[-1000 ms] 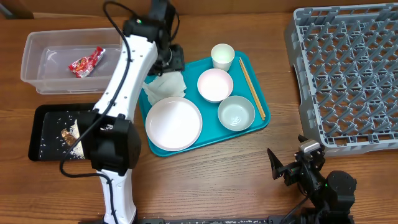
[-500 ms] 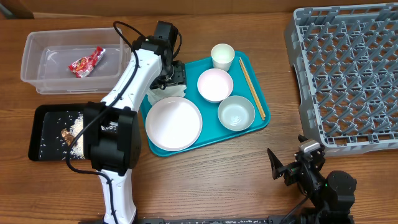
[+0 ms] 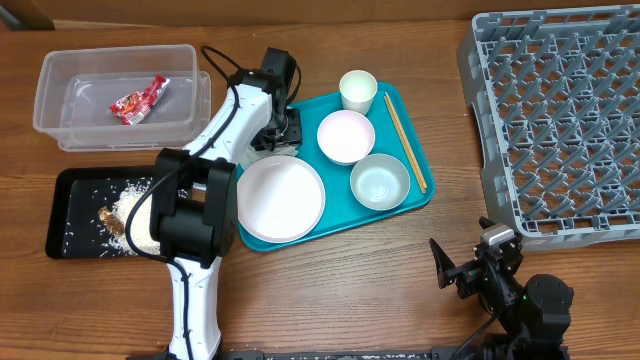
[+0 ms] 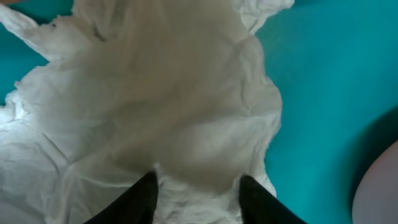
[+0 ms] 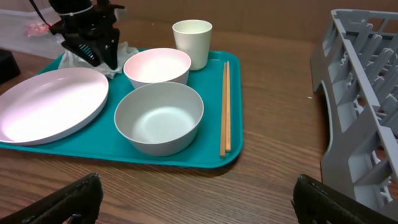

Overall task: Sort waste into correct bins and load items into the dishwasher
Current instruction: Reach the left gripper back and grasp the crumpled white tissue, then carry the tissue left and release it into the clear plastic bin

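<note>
Brown wooden table [image 3: 330, 270] fills the overhead view. Nearest, at 5 o'clock by the table's front edge, the right gripper [image 5: 196, 193] hangs with its jaws spread wide and nothing between them, well apart from every dish.

At 8 o'clock lies the black tray [image 3: 62, 200], holding brown food scraps [image 3: 107, 217] and scattered white rice [image 3: 130, 205].

At the centre sits the teal tray [image 3: 337, 185]. On its near-left part, at 7 o'clock of the tray, rests the flat white plate [image 3: 280, 198]. At the tray's 4 o'clock stands a pale grey-white bowl [image 3: 380, 181], upright and empty. Just beyond it is a second white bowl [image 3: 346, 136], also upright. The chopsticks [image 3: 405, 140] lie side by side along the tray's right edge, at 3 o'clock. The small cup [image 3: 358, 90] stands upright at the tray's 12 o'clock corner.

At the tray's 10 o'clock edge, the left gripper [image 4: 198, 186] is down on a crumpled white tissue [image 4: 155, 93]. Its jaws stand partly closed with a fold of the paper between the two dark fingertips. I cannot tell whether the paper is actually pinched.

Farther off, at 10 o'clock of the table, the clear tub [image 3: 60, 130] holds the red snack wrapper [image 3: 138, 100]. At 2 o'clock, the grey dish rack [image 3: 560, 120] stands with no dishes in it.
</note>
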`<state>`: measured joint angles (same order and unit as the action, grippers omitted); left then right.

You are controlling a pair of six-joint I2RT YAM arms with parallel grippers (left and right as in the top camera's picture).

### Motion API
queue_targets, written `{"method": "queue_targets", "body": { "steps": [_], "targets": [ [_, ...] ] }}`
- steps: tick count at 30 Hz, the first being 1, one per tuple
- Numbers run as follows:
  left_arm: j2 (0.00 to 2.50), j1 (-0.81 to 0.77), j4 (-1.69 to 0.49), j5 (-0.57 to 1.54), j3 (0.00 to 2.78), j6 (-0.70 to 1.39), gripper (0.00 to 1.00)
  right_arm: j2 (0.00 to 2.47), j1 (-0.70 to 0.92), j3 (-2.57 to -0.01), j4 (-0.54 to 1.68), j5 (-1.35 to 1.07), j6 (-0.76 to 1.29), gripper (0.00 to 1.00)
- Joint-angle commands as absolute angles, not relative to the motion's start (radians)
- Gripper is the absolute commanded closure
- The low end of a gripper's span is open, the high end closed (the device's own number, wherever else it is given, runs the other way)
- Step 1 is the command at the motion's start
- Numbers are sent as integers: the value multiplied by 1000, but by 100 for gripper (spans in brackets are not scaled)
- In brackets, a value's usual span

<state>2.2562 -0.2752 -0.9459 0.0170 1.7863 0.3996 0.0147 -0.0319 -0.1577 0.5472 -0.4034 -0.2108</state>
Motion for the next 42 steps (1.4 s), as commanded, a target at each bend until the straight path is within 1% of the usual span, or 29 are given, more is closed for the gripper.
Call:
{"method": "queue_targets", "body": {
  "steps": [1,2,5,6,7,12,15,19,28,33,42],
  "targets": [
    [2263,-282,-943,-4,1784,405,69,3,-27,-152,547,-401,-213,0],
    [2263,-282,-944,-4,1784,405,75,3,-27,-152,547,-401,-214,0],
    [2263,-282,-948,-4,1784,405,83,3,-27,-152,547,-401,-213,0],
    [2263,-282,-949,-4,1784,405,89,3,-27,-152,547,-401,-213,0],
    [2263,-282,-950,-4,1784,405,96,3,-27,-152,547,-401,-213,0],
    [2262,-282,-964,4,1789,407,96,3,-27,-152,547,-401,-213,0],
    [2258,-282,-1018,57,1832,429,96,3,-27,-152,547,-401,-214,0],
    [2255,-282,-1143,150,1961,439,96,3,-27,-152,547,-401,-213,0],
    [2255,-279,-1354,147,2221,495,96,3,-27,-152,547,-401,-213,0],
    [2255,-265,-1405,146,2295,495,96,3,-27,-152,547,-401,-213,0],
    [2251,-210,-1442,148,2325,499,96,3,-27,-152,547,-401,-214,0]
  ]
}}
